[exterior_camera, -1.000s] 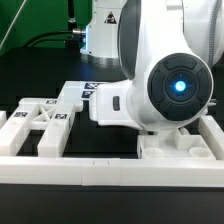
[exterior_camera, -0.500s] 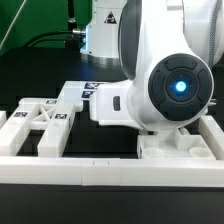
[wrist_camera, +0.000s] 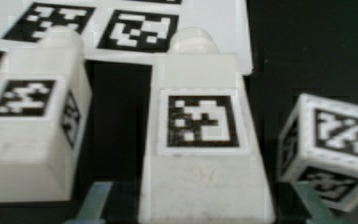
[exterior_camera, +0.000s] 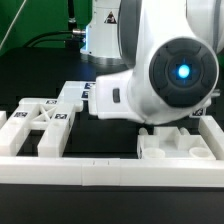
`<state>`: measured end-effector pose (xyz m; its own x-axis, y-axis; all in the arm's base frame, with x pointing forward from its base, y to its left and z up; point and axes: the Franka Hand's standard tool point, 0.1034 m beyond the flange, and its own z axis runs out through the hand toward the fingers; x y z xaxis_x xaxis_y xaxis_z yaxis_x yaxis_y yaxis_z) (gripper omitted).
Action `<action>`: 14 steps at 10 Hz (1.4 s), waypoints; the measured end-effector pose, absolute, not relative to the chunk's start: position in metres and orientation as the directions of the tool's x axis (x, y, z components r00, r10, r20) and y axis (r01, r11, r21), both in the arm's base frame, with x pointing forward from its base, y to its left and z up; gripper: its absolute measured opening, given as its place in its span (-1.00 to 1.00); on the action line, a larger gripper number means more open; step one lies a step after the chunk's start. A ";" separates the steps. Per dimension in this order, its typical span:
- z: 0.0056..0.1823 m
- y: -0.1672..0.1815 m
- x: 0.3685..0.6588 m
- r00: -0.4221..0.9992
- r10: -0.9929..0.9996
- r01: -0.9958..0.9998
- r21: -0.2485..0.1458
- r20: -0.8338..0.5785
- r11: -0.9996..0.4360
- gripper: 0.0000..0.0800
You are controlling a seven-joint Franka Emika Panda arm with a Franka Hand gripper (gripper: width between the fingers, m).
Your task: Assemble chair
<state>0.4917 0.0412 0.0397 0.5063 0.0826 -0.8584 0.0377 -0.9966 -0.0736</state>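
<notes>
Three tagged white chair pieces show in the wrist view: a long post [wrist_camera: 202, 130] between a tall block [wrist_camera: 34, 110] and a tilted block [wrist_camera: 336, 140], on the black table [wrist_camera: 114, 95] near the marker board [wrist_camera: 131, 25]. Since half a second ago the arm [exterior_camera: 170, 80] has risen. It bends low over the table, jaws drawn narrow, pinching the long post's end.
</notes>
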 end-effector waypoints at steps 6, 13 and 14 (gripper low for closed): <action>0.078 0.038 0.523 0.551 0.105 0.045 -0.096 -0.828 -0.994 -0.28; 0.102 0.037 0.573 0.900 0.119 0.093 -0.082 -0.419 -0.992 -0.28; 0.103 0.036 0.573 0.927 0.115 0.094 -0.074 -0.356 -0.993 -0.28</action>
<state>0.5731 0.0356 0.1028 0.9275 0.1145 -0.3559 0.0941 -0.9928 -0.0743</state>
